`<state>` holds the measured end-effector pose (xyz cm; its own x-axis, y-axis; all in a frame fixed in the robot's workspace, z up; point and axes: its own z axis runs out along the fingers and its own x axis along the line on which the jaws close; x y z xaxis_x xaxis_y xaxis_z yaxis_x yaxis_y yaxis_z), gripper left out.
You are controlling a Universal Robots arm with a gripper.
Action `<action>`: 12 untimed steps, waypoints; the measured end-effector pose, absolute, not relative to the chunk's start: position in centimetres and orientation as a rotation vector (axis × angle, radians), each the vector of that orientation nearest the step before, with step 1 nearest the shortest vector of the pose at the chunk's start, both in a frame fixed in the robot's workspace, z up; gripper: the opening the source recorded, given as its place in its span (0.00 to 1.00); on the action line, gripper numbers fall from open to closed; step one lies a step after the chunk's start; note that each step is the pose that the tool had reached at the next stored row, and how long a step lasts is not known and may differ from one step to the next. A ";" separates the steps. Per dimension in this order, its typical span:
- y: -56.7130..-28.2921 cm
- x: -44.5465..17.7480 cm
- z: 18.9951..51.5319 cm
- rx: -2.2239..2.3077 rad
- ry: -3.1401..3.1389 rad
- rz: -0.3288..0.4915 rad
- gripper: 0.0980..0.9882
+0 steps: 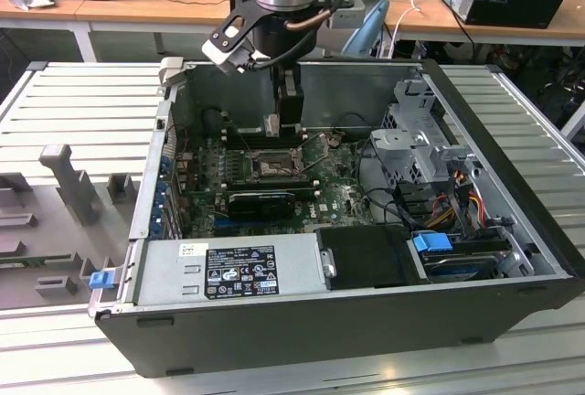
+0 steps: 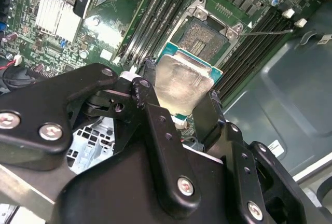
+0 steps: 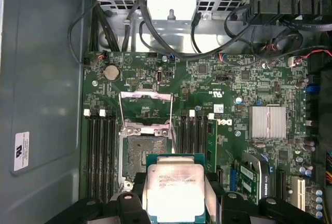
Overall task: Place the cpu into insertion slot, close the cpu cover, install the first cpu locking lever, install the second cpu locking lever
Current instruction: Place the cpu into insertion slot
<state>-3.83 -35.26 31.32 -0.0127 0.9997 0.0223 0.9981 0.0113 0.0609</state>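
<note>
We see the pincer (image 2: 179, 99) pinching the cpu (image 3: 176, 193) inside the computer case (image 1: 366, 317), near the open insertion slot (image 3: 142, 154), which holds nothing.

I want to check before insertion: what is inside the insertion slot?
The insertion slot is open; the visible dark centre holds nothing. The cpu, clamped in the gripper, hides one corner in the first wrist view.

Square silver-rimmed insertion slot (image 3: 137, 149) lies uncovered
Long black memory slots (image 3: 101, 154) flank it; its thin grey metal cover frame (image 3: 145, 95) stands raised alongside.
</note>
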 end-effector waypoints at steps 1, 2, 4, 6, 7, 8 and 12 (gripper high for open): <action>-35.3 -3.8 31.2 2.188 2.215 0.092 0.48; -35.3 -3.8 31.1 2.188 2.215 0.092 0.48; -35.3 -3.8 31.0 2.190 2.213 0.092 0.48; -35.3 -3.8 30.9 2.195 2.207 0.092 0.48; -35.3 -3.8 30.9 2.203 2.199 0.092 0.48; -35.3 -3.8 30.8 2.219 2.183 0.091 0.48; -35.3 -3.8 30.6 2.303 2.090 0.089 0.48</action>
